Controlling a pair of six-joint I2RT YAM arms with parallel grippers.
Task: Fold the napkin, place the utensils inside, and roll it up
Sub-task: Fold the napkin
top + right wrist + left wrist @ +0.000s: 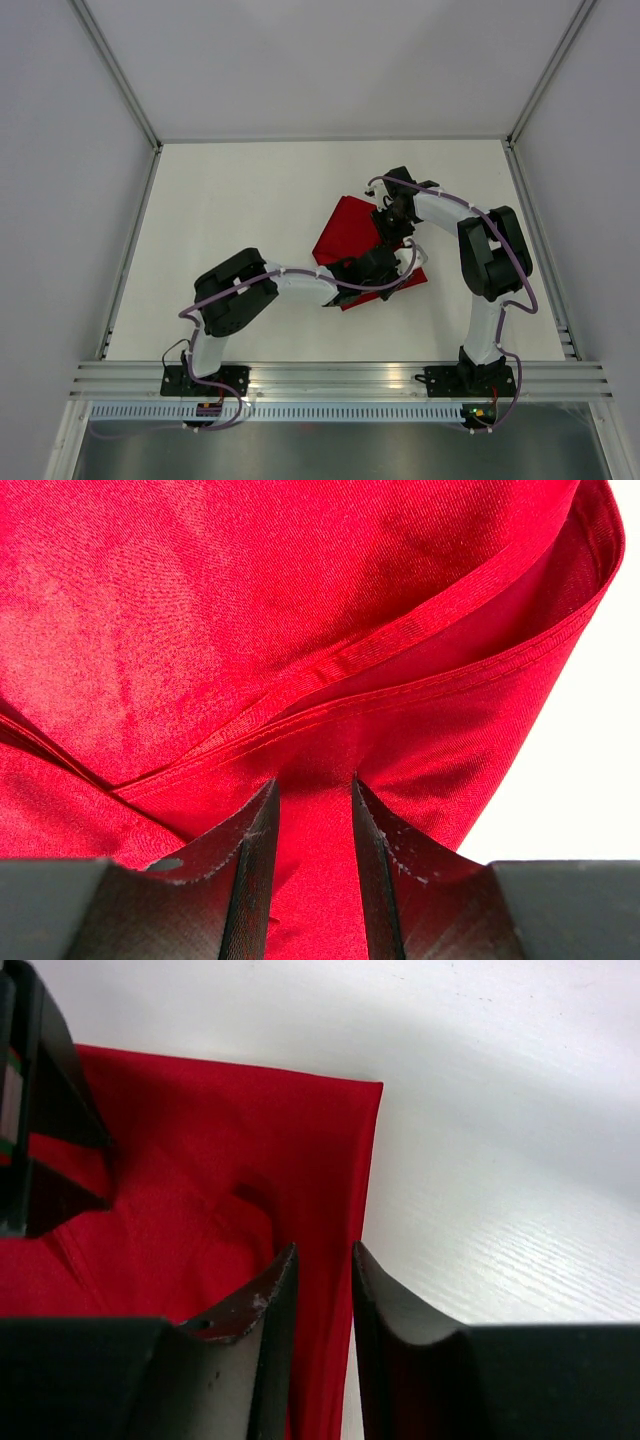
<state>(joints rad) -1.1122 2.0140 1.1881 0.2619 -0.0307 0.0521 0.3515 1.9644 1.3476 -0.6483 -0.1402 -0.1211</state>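
The red napkin lies mid-table, partly folded, with both grippers over its right side. My left gripper hangs low at the napkin's near right; in its wrist view the jaws stand a little apart, straddling the cloth's straight right edge. Further back, my right gripper is on the napkin. Its jaws are parted, and smooth cloth runs across under both fingertips. A hemmed layer folds over just ahead of them, looping at the right. The utensils are out of view.
The white table is walled by grey panels and metal rails on the left, back and right. A dark part of the right arm rests on the cloth at the left of the left wrist view.
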